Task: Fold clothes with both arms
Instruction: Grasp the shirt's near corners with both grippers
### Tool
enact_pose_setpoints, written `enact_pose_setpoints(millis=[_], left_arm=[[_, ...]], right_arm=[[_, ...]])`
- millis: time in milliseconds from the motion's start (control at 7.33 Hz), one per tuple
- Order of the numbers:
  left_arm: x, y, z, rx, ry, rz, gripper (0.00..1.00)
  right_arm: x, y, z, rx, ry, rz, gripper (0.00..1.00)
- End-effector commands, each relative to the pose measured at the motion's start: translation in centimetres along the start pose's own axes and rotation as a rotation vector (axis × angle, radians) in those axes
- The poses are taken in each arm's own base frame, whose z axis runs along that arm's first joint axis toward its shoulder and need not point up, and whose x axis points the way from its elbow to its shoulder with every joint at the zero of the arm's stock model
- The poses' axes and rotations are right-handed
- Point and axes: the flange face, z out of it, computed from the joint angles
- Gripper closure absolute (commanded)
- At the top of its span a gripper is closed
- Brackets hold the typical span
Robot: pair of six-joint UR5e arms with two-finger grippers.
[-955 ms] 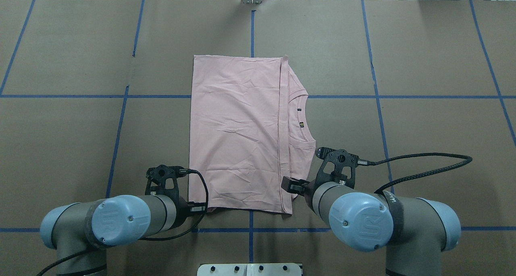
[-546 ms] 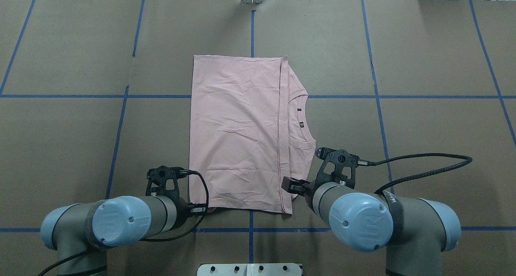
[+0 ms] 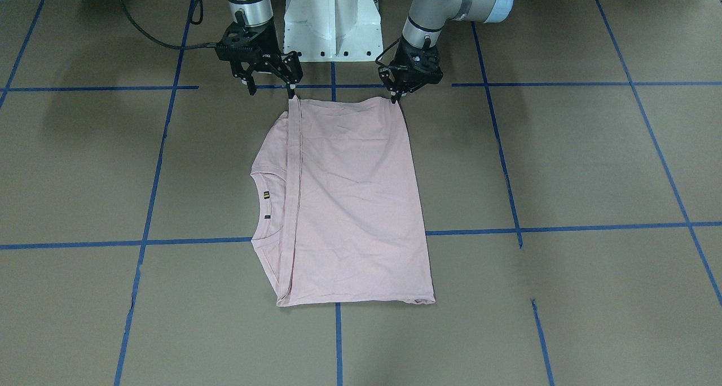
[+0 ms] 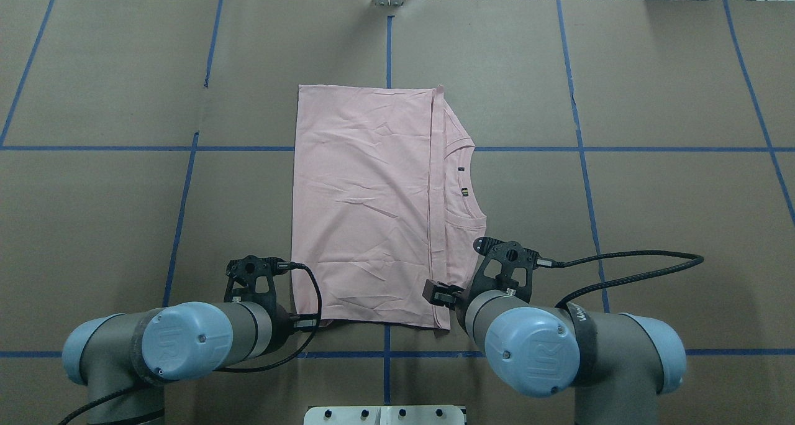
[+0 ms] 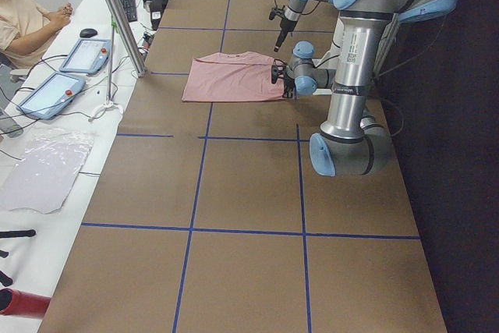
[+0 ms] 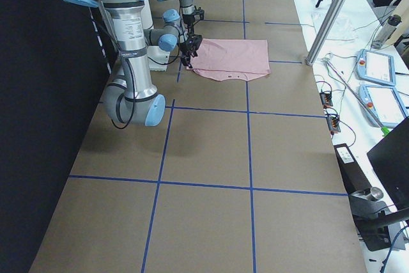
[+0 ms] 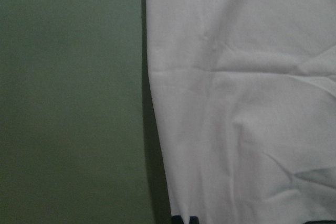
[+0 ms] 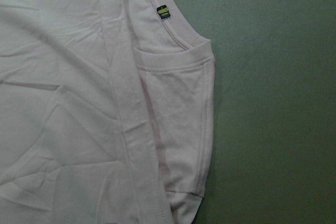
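The pale pink T-shirt (image 3: 350,205) lies folded flat on the brown table (image 3: 564,160). Its ribbed collar (image 3: 260,205) points toward my right side, and the print is hidden. It also shows in the overhead view (image 4: 360,207). My left gripper (image 3: 395,96) is down at the shirt's near left corner, and its fingers look pinched shut on that corner. My right gripper (image 3: 271,91) is open just above the near right corner, one fingertip (image 3: 291,94) at the folded hem. The right wrist view shows the sleeve and collar (image 8: 178,40) below, with no fingers in frame.
The white pedestal base (image 3: 333,19) stands right behind the shirt's near edge. Blue tape lines (image 4: 180,226) grid the table. The right arm's black cable (image 4: 621,276) loops out over the table. An operator (image 5: 23,13) and pendants (image 5: 86,54) sit past the far edge.
My right arm has shifted left and nearer, toward the shirt's near right corner. The left arm and the shirt have not moved.
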Motion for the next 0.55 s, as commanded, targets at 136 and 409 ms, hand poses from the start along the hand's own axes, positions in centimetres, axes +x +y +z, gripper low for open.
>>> enact_pose_setpoints(millis=[136,409], left_arm=[[0.3,0.0,-0.5,0.001,0.012,-0.002,1.00],[0.3,0.0,-0.6,0.001,0.012,-0.002,1.00]], right_arm=[[-1.8,1.0,2.8,0.013,0.074,-0.008,0.15],[-2.8,1.6,4.0,0.014,0.089,-0.012,0.19]])
